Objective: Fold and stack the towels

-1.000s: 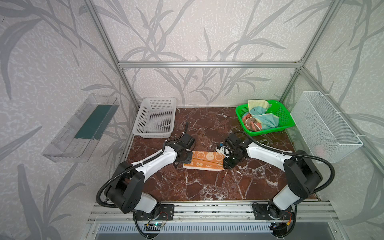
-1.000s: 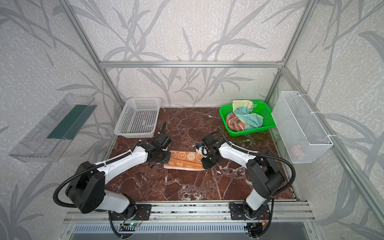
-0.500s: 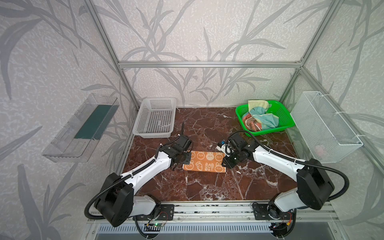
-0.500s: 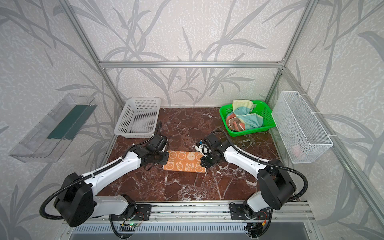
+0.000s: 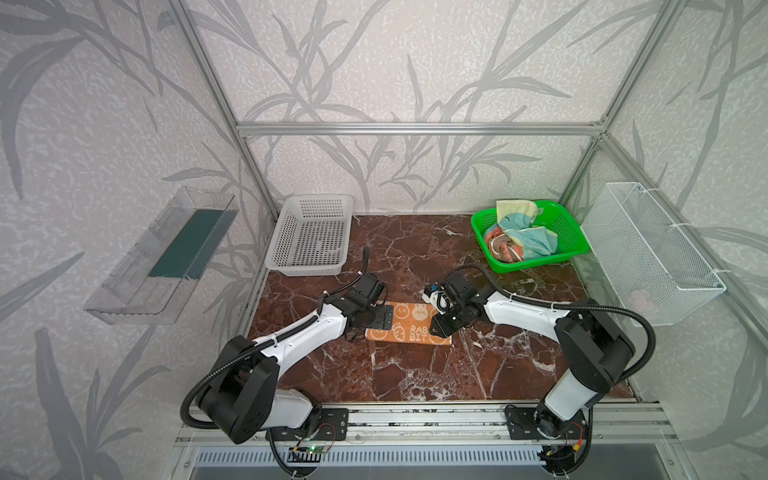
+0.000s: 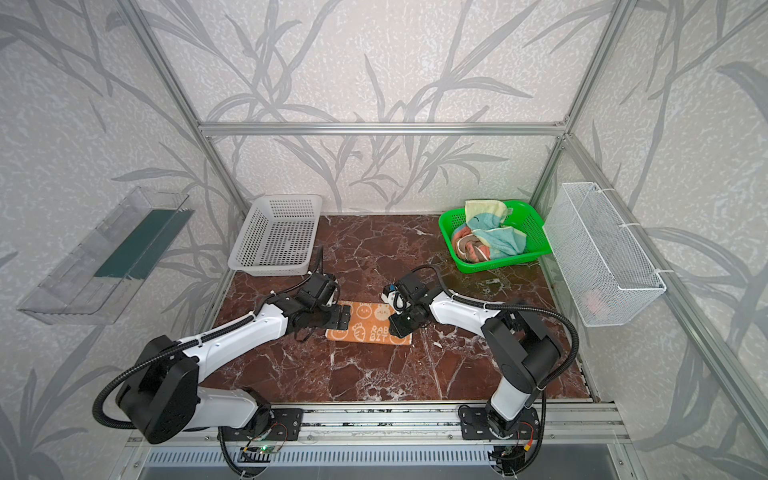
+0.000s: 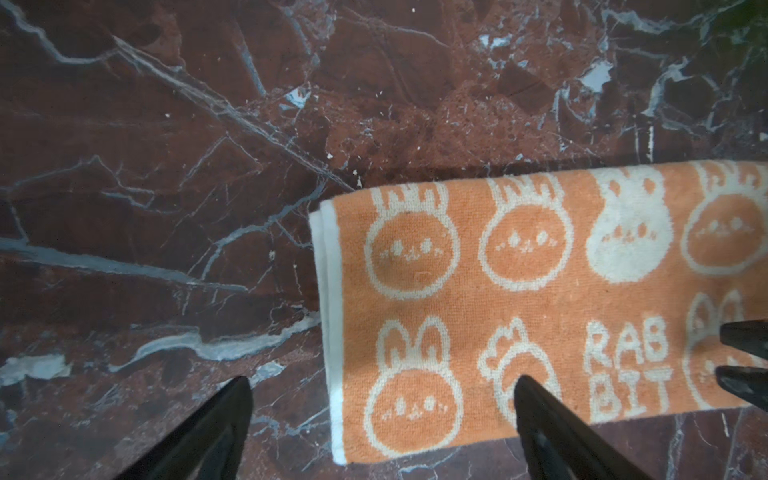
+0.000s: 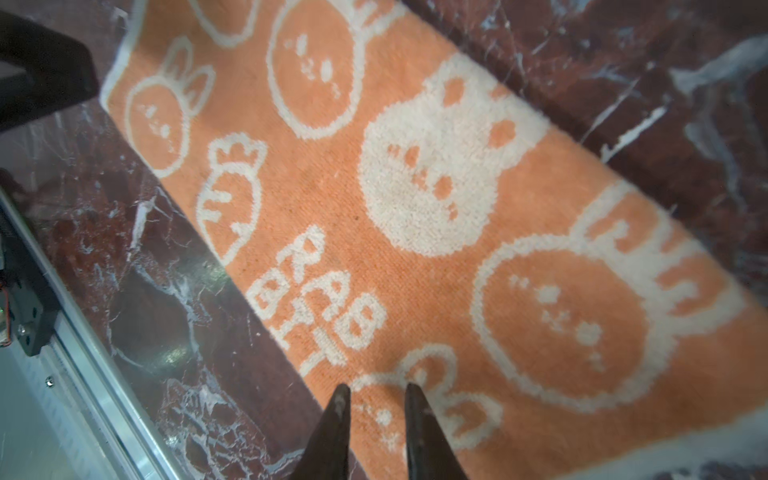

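Note:
The orange towel (image 5: 409, 326) (image 6: 370, 328) with white bunnies lies folded into a flat strip mid-table. My left gripper (image 5: 384, 321) (image 7: 384, 382) hangs open over its left end, one finger beyond the white hem, nothing between the fingers. At the right end, near the front edge, my right gripper (image 5: 436, 330) (image 8: 375, 390) has its tips close together, pressed on the orange towel (image 8: 415, 208) with cloth between them. The pale yellow towel (image 5: 523, 232) and the salmon-pink towel (image 5: 500, 247) lie crumpled in the green basket (image 5: 577, 249).
A white perforated basket (image 5: 307, 241) stands at the back left. A wire basket (image 5: 648, 249) hangs on the right wall, a clear shelf (image 5: 162, 257) on the left wall. An aluminium rail (image 5: 415, 415) runs along the table's front edge.
My left gripper has opened wide and let go of the towel's left end. The towel has come forward and now lies flat as a wider folded strip. The right gripper's jaws are unchanged.

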